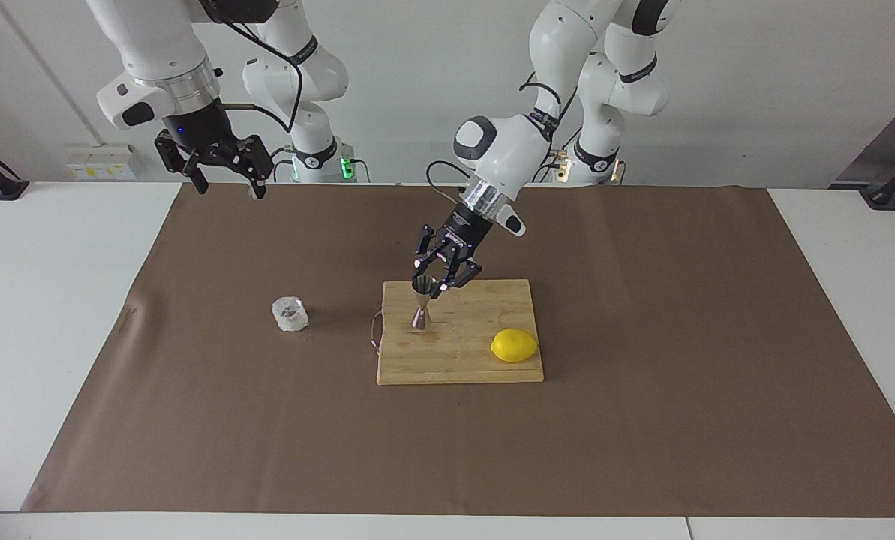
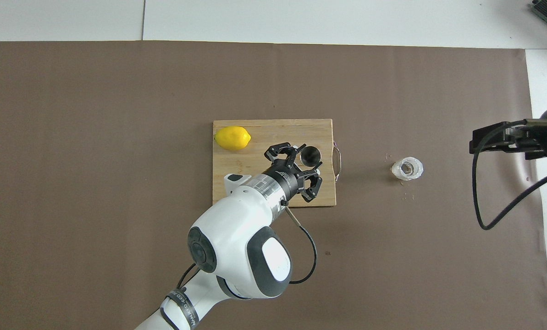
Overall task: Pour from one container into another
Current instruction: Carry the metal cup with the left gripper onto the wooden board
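The left pincer [image 1: 430, 286] grips the steel jigger [image 1: 421, 306] by its upper cone, holding it upright over the wooden cutting board [image 1: 462, 364], at the board's end toward the right arm; its foot looks to be still a little above the wood, though I cannot be sure. A lemon [image 1: 514, 345] lies on the board's other end. The faceted glass cup [image 1: 290, 313] stands on the brown paper, near the board's wire handle. The right pincer [image 1: 226, 176] waits, fingers spread and holding nothing, over the paper's edge by its base.
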`<state>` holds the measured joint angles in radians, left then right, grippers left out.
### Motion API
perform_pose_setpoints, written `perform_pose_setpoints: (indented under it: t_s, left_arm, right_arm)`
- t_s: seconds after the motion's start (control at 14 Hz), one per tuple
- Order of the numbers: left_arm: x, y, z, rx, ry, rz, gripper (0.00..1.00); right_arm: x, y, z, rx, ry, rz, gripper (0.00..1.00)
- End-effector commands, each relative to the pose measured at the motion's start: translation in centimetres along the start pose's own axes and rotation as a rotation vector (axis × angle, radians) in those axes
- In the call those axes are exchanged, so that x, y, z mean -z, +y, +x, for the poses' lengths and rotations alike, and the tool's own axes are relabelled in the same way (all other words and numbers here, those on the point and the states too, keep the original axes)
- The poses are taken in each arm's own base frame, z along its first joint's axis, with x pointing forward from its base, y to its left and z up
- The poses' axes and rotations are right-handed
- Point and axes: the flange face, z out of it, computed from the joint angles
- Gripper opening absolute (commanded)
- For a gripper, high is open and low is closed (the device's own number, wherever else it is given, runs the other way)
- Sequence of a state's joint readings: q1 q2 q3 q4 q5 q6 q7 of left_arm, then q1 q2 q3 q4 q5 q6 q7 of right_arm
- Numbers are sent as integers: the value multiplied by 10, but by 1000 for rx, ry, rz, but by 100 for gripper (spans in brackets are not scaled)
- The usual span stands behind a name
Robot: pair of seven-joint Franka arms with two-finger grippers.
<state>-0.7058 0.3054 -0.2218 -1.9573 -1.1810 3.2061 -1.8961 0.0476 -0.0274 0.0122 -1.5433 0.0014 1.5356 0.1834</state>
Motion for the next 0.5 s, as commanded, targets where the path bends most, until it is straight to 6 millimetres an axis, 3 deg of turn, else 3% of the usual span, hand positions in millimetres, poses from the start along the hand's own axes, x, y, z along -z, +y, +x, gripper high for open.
perform_pose_setpoints:
  t_s: [0.0, 0.43]
  left_arm:
    - [-5, -9, 2, 2, -3, -17, 0]
    - [-16, -17, 23, -8, 39, -10, 2]
  right_arm:
    - [3, 3, -2, 2, -5, -6, 100]
    - [4, 2, -2, 2, -3, -5, 100]
